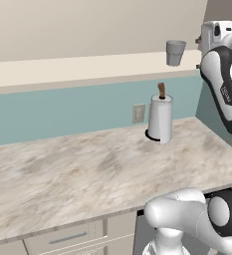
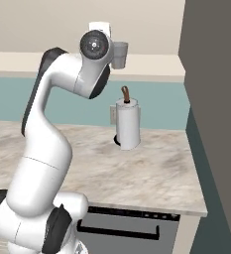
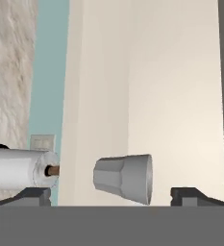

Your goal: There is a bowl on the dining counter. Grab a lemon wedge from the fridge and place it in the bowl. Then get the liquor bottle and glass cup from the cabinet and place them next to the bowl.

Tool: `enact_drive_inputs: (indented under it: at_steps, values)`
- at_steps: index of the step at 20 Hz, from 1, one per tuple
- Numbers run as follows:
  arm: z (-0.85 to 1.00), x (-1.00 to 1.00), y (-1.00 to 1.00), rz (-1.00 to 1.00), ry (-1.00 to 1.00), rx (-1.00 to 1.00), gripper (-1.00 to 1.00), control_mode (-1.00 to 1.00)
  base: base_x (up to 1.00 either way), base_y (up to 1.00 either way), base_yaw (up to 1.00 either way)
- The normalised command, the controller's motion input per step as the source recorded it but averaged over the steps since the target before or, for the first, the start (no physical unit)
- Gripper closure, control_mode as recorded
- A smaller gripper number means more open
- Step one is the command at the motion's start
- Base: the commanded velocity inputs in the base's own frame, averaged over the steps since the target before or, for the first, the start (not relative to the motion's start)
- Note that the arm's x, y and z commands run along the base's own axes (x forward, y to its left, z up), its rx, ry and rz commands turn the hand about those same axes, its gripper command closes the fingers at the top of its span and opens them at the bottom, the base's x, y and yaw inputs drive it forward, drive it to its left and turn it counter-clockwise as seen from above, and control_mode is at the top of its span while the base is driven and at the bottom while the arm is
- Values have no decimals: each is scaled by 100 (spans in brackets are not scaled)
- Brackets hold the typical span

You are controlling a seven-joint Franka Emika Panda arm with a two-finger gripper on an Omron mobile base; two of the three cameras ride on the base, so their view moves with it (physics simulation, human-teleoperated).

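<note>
While the gripper (image 3: 111,196) stands wide open and holds nothing, the cup (image 3: 124,178) sits ahead of its fingertips (image 3: 34,196), not touched, upright on the cabinet shelf (image 1: 87,67) above the paper towel roll (image 1: 160,119).

Paper towel roll (image 1: 160,119) upright beside wall outlet (image 1: 138,113).

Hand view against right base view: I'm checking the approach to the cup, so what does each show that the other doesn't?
Hand view alone: the gripper with its fingertips spread wide, the glass cup lying ahead of them but untouched.

Right base view alone: the dark appliance front below the counter and the tall grey panel at right.

Both: the cup on the cream shelf, the paper towel roll, the wall outlet and the teal backsplash.
</note>
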Motion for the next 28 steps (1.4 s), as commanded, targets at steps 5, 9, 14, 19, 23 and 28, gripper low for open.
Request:
enact_drive_inputs:
  at_steps: [5, 9, 14, 19, 23, 28]
  values:
    - [0, 45, 4, 1, 7, -3, -100, -100, 0, 0, 0]
    - [0, 25, 9, 0, 1, -6, -100, -100, 0, 0, 0]
    - [0, 26, 3, 0, 0, -5, -100, -100, 0, 0, 0]
    - [0, 38, 1, 0, 0, -5, -100, -100, 0, 0, 0]
    - [0, 37, 0, 0, 2, -6, -100, -100, 0, 0, 0]
    - [0, 29, 0, 0, 0, -3, -100, -100, 0, 0, 0]
